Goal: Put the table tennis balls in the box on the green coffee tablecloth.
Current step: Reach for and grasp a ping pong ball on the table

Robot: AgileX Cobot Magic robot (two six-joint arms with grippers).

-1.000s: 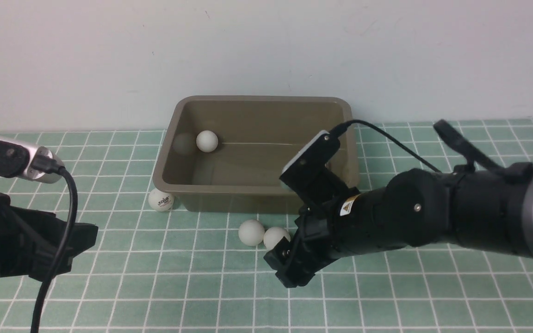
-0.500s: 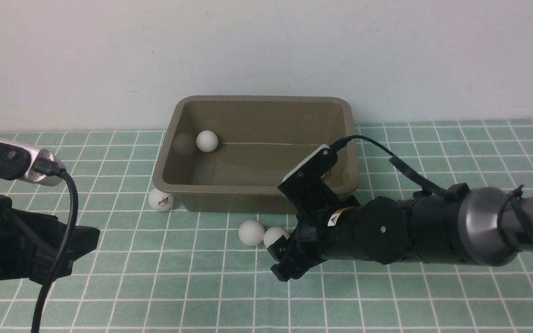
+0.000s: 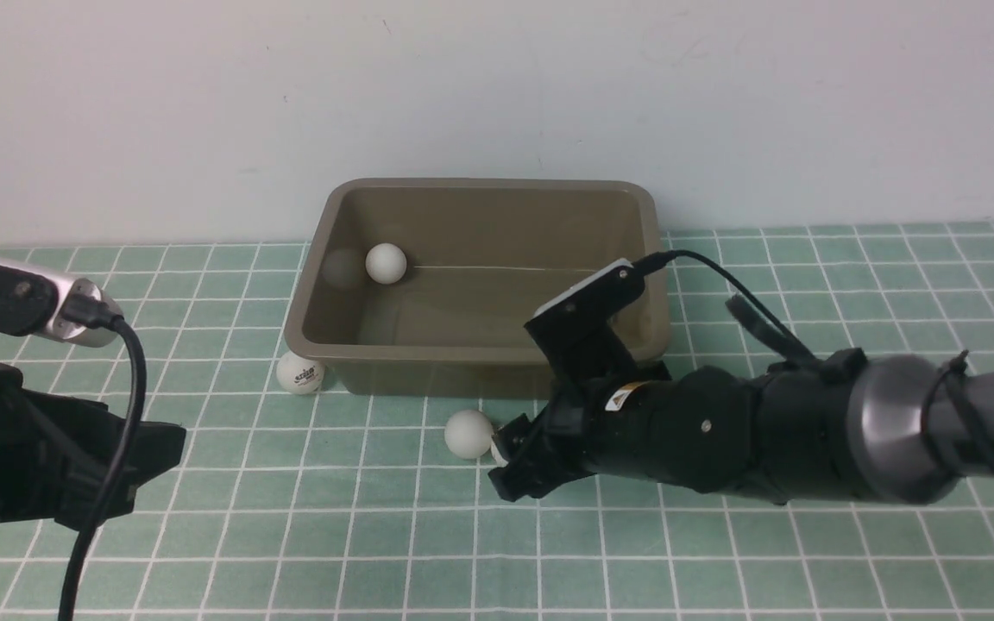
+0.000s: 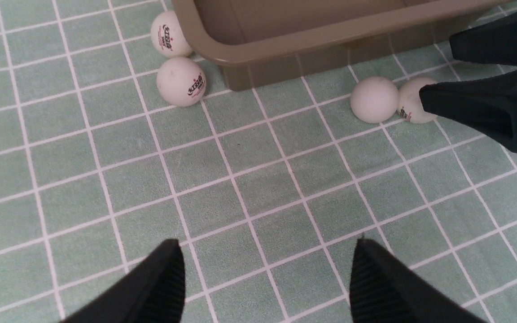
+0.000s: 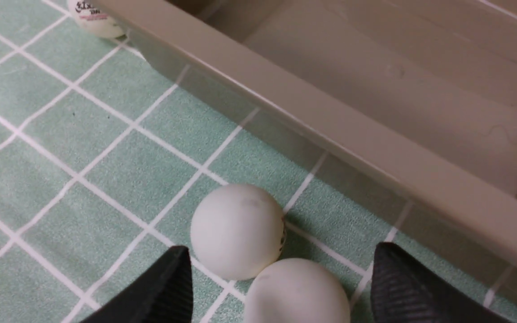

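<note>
Green coffee tablecloth [image 3: 290,535] covers everything in your front view back to the white wall [image 3: 497,86]. The box [image 3: 480,183] sits upright on it at centre rear, long side toward you. Your right arm [image 3: 808,431] comes in from the right edge, lying low and nearly level over the cloth. Its wrist is rolled so the camera block [image 3: 588,297] sticks up in front of the box's near right corner. Your left arm [image 3: 22,466] sits low at the left edge, well apart from the box, with a cable [image 3: 117,414] looping off it. Right end effector [image 3: 507,459] is a little above the cloth just in front of the box's near wall, jaws apart. One of the table tennis balls, the right ball [image 5: 296,291], lies just beyond their tips, with a gap on each side in the right wrist view, so it is not clamped. Left end effector [image 4: 267,251] hangs over bare cloth, jaws apart, nothing between. The free ball [image 3: 468,434] touches the right ball on its left side, outside the jaws. Two more sit by the box's near left corner: the front logo ball [image 4: 181,81] just beside the wall, and the rear logo ball [image 4: 168,28] against the rim. Only one of those shows in the front view. The boxed ball [image 3: 386,263] lies inside the box, back left.
</note>
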